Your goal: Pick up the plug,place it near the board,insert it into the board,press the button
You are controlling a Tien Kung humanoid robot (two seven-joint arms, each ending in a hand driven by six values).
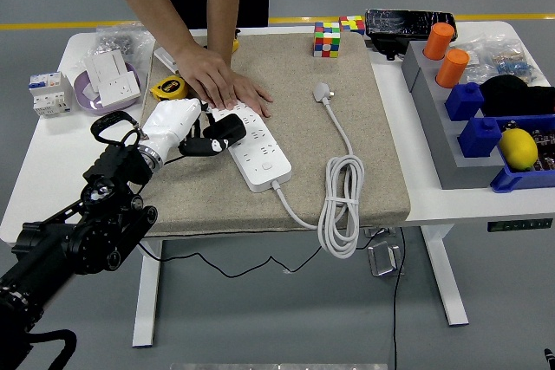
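Left hand (184, 127), white-shelled at the end of the black arm entering from the lower left of the frame, is seen left of centre with its fingers closed around a black plug (224, 130). The plug is held over the left end of the white power strip (256, 149); whether its pins are seated in a socket cannot be told. The strip lies diagonally on a beige mat (286, 119) that covers the middle of the white table (52, 171). A person's hand (224, 84), reaching down from the top of the frame, is pressed flat on the strip's upper end, just above the plug. From the strip's lower end a white cable (342, 201) runs into a coil right of centre, and its white plug (323, 92) is laid on the mat above the coil. A yellow tape measure (168, 87) sits at the mat's left edge, and a colour cube (327, 39) stands near the top centre.
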